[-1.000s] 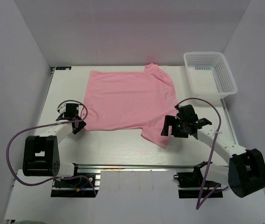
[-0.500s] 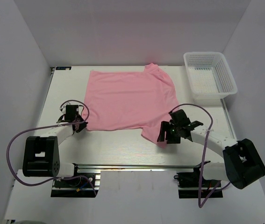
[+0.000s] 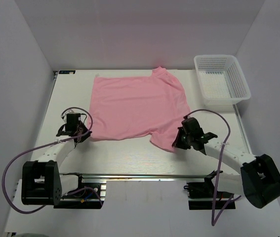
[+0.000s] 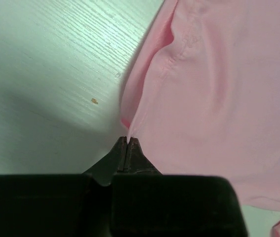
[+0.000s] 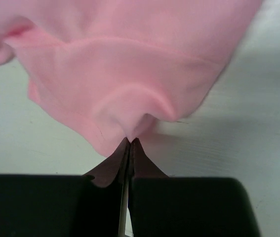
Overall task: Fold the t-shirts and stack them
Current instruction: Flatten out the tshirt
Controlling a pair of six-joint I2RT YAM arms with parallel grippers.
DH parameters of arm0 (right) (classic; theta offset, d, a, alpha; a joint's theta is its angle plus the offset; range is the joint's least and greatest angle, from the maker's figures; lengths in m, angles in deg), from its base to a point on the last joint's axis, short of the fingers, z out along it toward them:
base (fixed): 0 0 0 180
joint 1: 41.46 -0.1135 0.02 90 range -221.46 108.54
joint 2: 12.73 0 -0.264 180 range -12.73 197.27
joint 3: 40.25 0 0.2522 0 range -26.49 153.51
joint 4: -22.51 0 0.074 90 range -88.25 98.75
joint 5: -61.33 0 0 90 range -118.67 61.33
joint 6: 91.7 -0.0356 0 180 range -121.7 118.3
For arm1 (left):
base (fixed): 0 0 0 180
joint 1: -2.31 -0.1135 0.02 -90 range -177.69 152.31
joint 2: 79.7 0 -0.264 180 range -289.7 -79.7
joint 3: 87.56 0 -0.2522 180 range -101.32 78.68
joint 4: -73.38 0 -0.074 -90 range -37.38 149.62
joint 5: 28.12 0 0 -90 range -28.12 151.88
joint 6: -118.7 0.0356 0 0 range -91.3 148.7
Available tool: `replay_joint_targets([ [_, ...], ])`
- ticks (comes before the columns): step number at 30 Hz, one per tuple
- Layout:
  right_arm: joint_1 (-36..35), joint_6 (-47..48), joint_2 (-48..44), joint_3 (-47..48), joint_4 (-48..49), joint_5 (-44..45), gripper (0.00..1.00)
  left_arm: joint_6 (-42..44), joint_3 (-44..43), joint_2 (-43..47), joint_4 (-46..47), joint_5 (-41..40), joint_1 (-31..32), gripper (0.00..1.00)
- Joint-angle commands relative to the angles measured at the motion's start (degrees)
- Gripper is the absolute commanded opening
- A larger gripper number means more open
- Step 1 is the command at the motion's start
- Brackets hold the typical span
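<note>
A light-pink t-shirt lies spread flat in the middle of the table, collar at the far right. My left gripper is shut on the shirt's near left corner; in the left wrist view the t-shirt rises from the pinched tip of my left gripper. My right gripper is shut on the near right sleeve end. In the right wrist view the t-shirt bunches into a fold at the closed tip of my right gripper.
A white mesh basket stands at the far right corner of the white table. Purple cables loop from both arms. The aluminium rail with the arm bases runs along the near edge.
Both grippers have shut on the shirt's near edge. The right gripper moved in towards the sleeve and closed on it; the left one shifted slightly at the hem corner.
</note>
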Motion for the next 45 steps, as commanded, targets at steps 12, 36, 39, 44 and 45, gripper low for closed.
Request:
replay_joint_targets([
  [12, 0.2, 12.3, -20.3, 22.6, 2.0, 19.6, 0.00, 0.4, -19.5, 14.1, -3.2, -0.6, 0.0, 0.00],
  [36, 0.1, 43.3, -17.3, 80.3, -4.4, 14.9, 0.00, 16.2, -78.2, 12.2, -14.6, -6.7, 0.0, 0.00],
  [39, 0.1, 43.5, -20.4, 80.8, -5.9, 13.1, 0.00, 16.9, -79.5, 15.5, -16.0, -4.3, 0.0, 0.00],
  [44, 0.1, 42.5, -24.9, 80.8, -9.4, 6.2, 0.00, 17.5, -79.5, 20.5, -16.6, 1.5, 0.0, 0.00],
  [45, 0.2, 42.2, -25.8, 80.7, -10.2, 5.3, 0.00, 17.5, -79.5, 21.0, -17.1, 3.3, 0.0, 0.00],
])
